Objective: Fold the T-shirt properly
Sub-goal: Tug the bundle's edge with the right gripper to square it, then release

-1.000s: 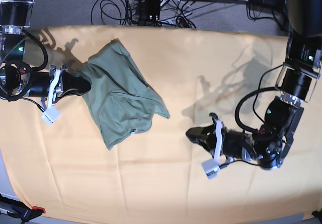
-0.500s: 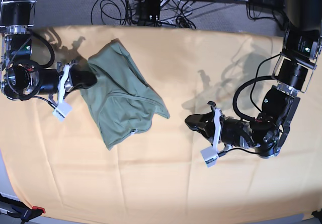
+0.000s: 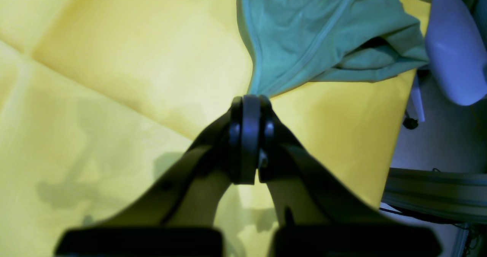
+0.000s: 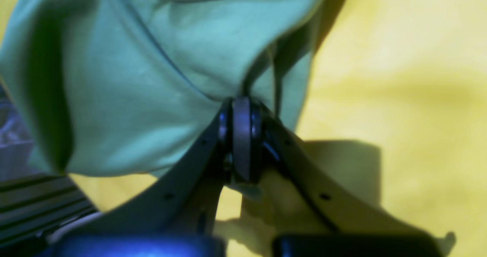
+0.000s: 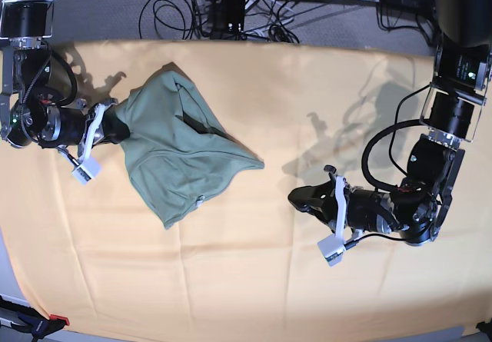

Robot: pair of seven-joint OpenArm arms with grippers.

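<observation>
1. Pinches the T-shirt (image 5: 173, 161) with the right claw (image 5: 123, 133).
2. Lies crumpled towards the far left corner of the surface (image 5: 254, 288).
3. Hovers with the left claw (image 5: 294, 196) closed, apart from the cloth.

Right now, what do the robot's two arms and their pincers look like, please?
Both arms are mostly black with small white or silvery fittings and black looping cables. The left pincer and the right pincer are black and tapered, each with a pale, flat tab beside it. I can read no markings on them.
</observation>
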